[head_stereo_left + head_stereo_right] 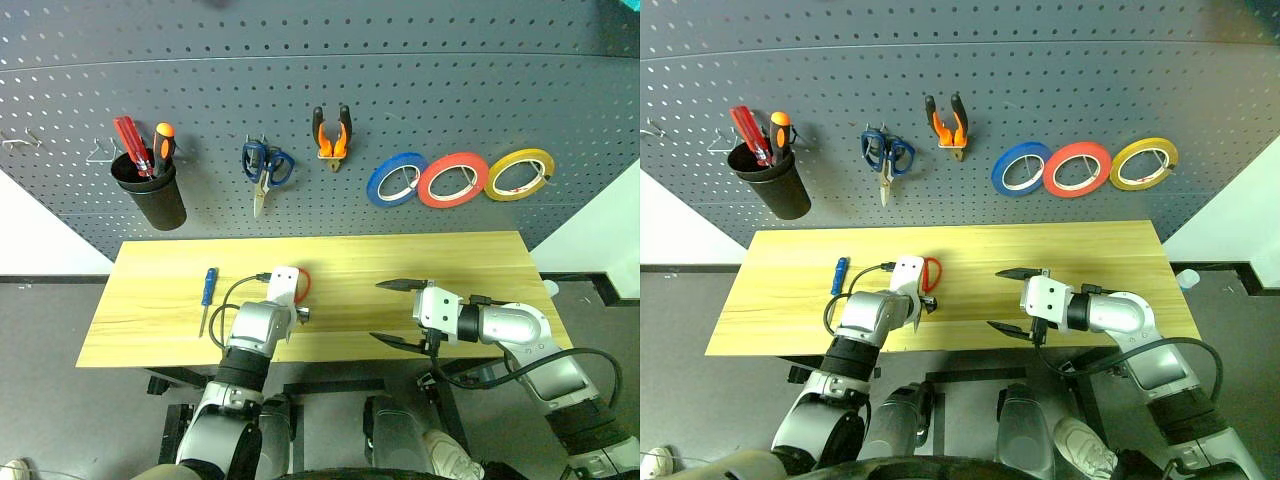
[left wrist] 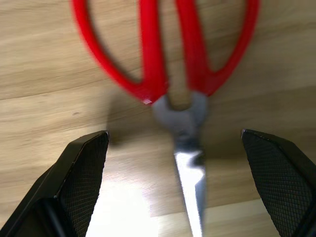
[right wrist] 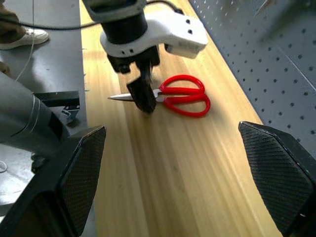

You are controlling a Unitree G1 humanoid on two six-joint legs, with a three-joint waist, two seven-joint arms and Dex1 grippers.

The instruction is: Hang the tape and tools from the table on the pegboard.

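Both end effectors spread wide, left end effector (image 2: 177,187) over red scissors (image 3: 183,97) on table (image 1: 450,260), no legible txt

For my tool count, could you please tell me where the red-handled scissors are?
The red-handled scissors lie flat on the light wooden table, left of centre, under the open left end effector.
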